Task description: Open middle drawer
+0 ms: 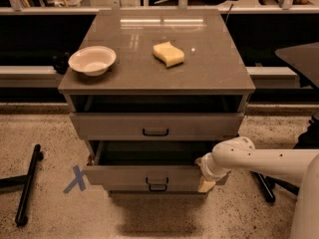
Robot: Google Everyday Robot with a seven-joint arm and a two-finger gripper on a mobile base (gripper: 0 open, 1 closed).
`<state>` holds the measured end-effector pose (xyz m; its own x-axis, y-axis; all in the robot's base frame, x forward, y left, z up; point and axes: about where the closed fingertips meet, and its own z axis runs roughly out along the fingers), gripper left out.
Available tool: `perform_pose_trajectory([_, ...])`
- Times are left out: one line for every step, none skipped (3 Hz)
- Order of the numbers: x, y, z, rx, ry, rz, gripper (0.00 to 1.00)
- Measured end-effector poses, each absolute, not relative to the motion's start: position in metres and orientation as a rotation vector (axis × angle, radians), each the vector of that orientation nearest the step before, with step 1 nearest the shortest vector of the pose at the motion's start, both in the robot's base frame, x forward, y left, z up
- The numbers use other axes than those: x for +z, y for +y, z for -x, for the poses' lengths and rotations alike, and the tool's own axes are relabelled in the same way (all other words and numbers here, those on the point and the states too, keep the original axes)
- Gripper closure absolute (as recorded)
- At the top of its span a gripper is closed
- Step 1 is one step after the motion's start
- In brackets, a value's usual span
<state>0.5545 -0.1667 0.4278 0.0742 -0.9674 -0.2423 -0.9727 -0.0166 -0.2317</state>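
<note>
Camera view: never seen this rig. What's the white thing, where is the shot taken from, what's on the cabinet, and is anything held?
The white tube coming in from the right is the robot's single arm. The part it grasps with, its hand, is at the arm's tip, against the right end of the middle drawer.

There is only this one camera. It looks down at the cabinet from the front; where it is mounted is not on record.

On the cabinet top lie a white bowl and a yellow sponge.

The middle drawer stands pulled out part way, showing its dark inside. The top drawer also sits slightly out.

Whether the hand is gripping the drawer cannot be told from here. It carries nothing loose.
</note>
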Motion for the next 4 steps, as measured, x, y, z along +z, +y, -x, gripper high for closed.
perform_pose_trajectory([0.4271,-0.1664,-0.5541,0.024,1.933,2.027,0.0])
perform_pose_trajectory([0.4271,-0.1663,-0.554,0.024,1.933,2.027,0.0])
perform_pose_trajectory([0.424,-0.1633,-0.5539,0.092,1.911,2.047,0.0])
perform_pose_trajectory([0.4198,-0.1577,-0.5549,0.2,1.871,2.074,0.15])
